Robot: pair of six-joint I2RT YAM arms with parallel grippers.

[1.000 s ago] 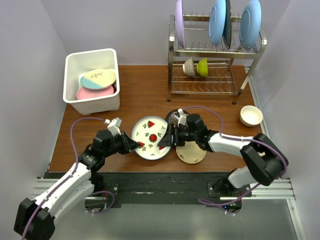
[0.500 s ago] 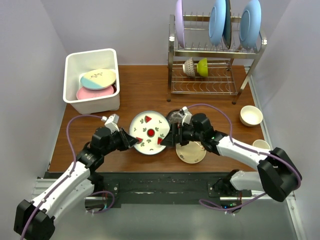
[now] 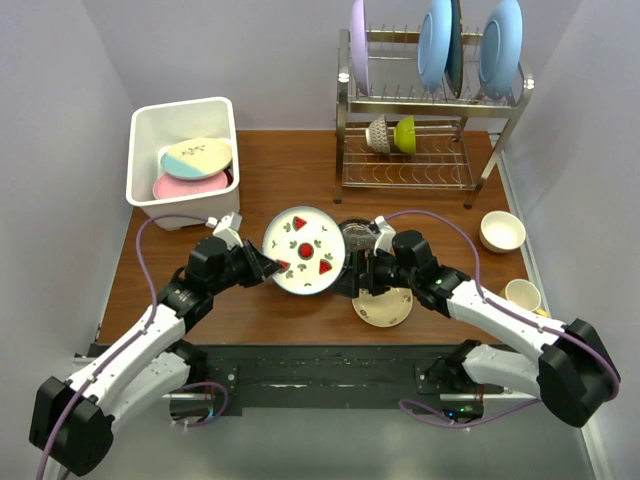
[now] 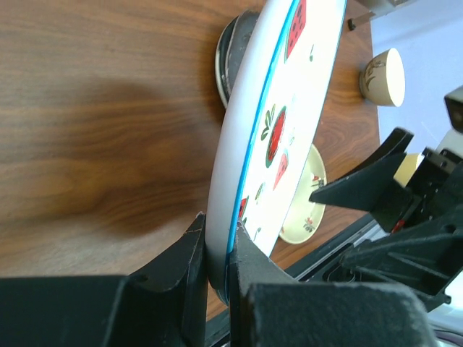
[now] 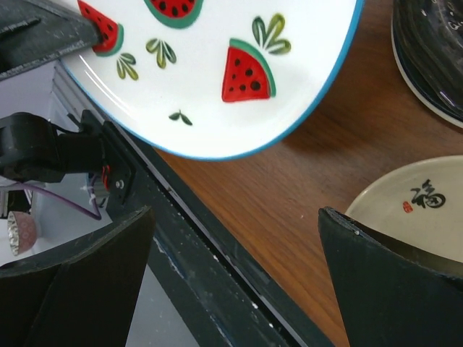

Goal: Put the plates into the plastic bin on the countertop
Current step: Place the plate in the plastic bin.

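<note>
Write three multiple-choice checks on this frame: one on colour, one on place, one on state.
1. The top plate in the bin is: A blue and cream; B red; C green.
2. The dark plate is: A in the bin; B on the countertop; C held in the air.
3. The right gripper, beside the fruit plate, is: A shut on that plate; B shut, empty; C open, empty.
Answers: 1 A, its two halves show from above. 2 B, it lies flat on the wood. 3 C, its fingers stand wide apart, and only the left gripper pinches the fruit plate's rim.
</note>
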